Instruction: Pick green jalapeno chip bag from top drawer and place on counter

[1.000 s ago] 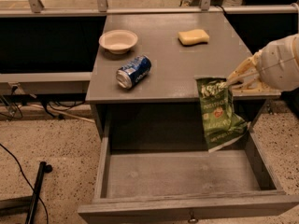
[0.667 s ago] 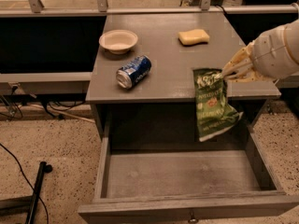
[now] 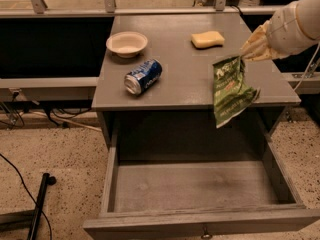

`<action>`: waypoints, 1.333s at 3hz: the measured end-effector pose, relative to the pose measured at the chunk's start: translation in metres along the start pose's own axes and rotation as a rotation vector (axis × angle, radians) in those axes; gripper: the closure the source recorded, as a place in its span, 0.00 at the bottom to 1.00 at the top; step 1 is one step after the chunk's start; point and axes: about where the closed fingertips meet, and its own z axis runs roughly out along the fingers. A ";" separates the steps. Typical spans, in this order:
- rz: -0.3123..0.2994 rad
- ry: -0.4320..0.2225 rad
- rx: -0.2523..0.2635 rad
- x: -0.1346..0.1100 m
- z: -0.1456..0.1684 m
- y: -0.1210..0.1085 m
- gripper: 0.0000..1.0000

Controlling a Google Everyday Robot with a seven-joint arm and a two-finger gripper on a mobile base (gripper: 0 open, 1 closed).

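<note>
The chip bag (image 3: 231, 89) is held by its top corner in the claw (image 3: 252, 48), which appears closed on it, over the tabletop's (image 3: 180, 59) front right edge. The bag is hung partly past that edge, above the open drawer (image 3: 195, 186). A soda can (image 3: 143, 77), bowl (image 3: 127, 43) and sponge (image 3: 207, 39) are set on the tabletop.

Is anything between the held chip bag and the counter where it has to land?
Nothing visible. The claw holds the green jalapeno chip bag at the counter's right front edge, beside bare surface; the can, bowl and sponge lie further left or back.
</note>
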 end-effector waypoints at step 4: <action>0.155 0.078 -0.029 0.078 0.058 -0.039 1.00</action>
